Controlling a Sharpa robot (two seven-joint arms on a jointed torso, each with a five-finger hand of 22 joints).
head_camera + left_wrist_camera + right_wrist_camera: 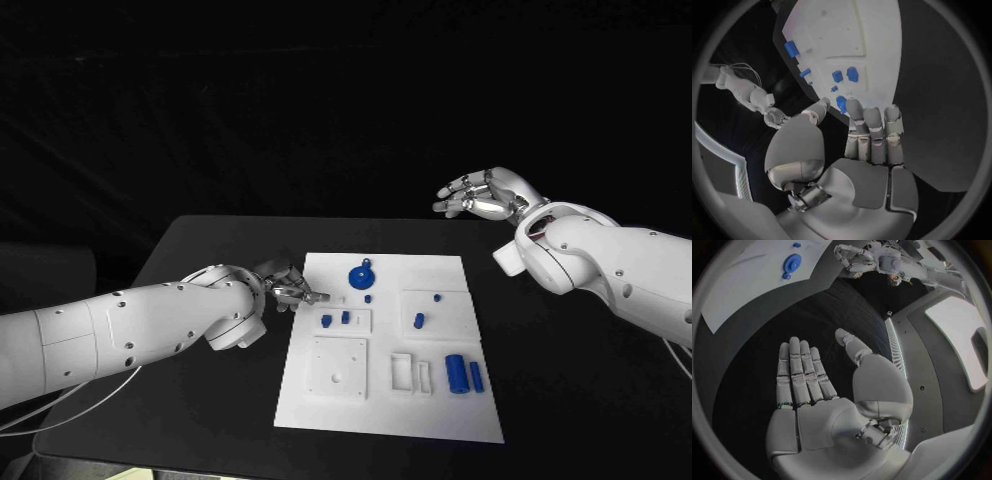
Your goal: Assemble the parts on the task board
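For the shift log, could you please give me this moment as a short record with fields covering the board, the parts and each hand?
surface: black table
task board: white plate lying flat mid-table
parts: round blue piece near the far edge; small blue pieces mid-board; two blue cylinders near the right edge
left hand: at the board's left edge, fingertips over it, holding nothing that can be seen
right hand: raised beyond the board's far right corner, fingers close together, empty

A black counter (216, 400) carries the white task board (433, 400), which lies flat near its middle, dark surface showing on every side of it.
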